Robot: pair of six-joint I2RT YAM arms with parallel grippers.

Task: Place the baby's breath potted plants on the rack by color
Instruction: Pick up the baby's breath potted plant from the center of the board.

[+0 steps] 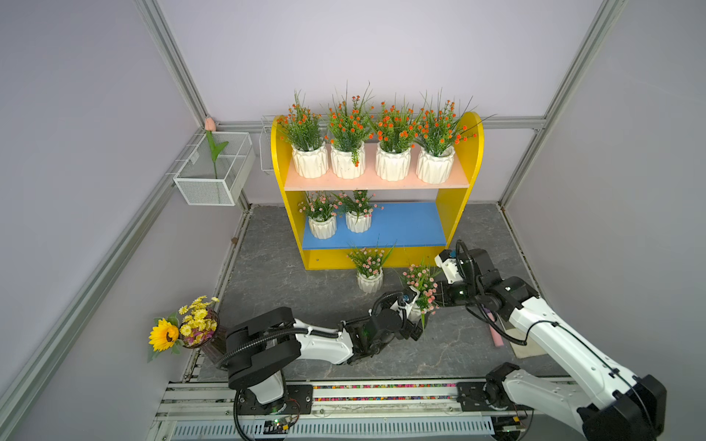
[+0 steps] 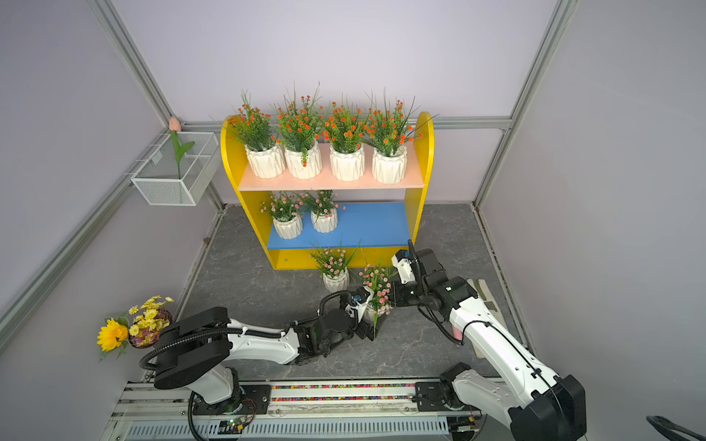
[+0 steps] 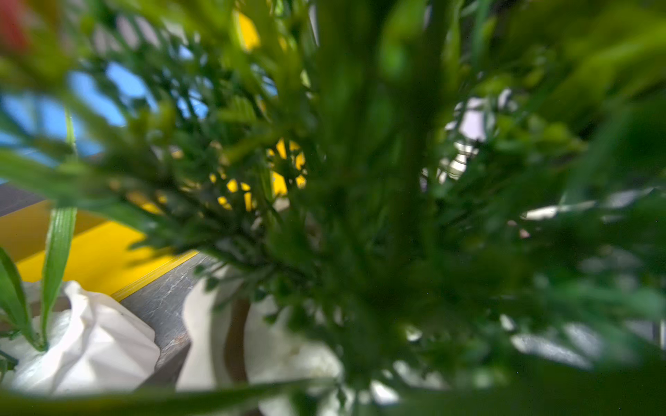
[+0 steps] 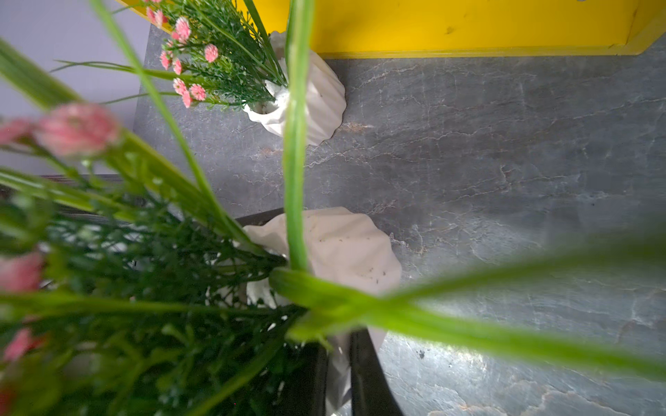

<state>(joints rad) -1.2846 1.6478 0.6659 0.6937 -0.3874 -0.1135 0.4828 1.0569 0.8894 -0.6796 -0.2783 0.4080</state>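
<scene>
The rack [image 1: 280,168] stands at the back. Several orange baby's breath potted plants [image 1: 393,164] fill its pink upper board. Two pink ones [image 1: 323,227] sit at the left of the blue lower board [image 1: 405,225]. Another pink plant [image 1: 370,281] [image 4: 317,104] stands on the floor before the rack. To its right, a fourth pink plant [image 1: 420,282] [image 4: 346,248] sits between both grippers. My right gripper [image 4: 338,374] [image 1: 435,299] is shut on its pot rim. My left gripper [image 1: 414,330] is open at the pot's near side; foliage hides its fingers in the left wrist view.
A sunflower bouquet in a dark vase [image 1: 183,328] stands at the front left. A wire basket [image 1: 214,172] holding a tulip hangs on the left wall, with another basket [image 1: 265,149] behind the rack. A pink object [image 1: 496,338] and beige boards [image 1: 525,343] lie under my right arm.
</scene>
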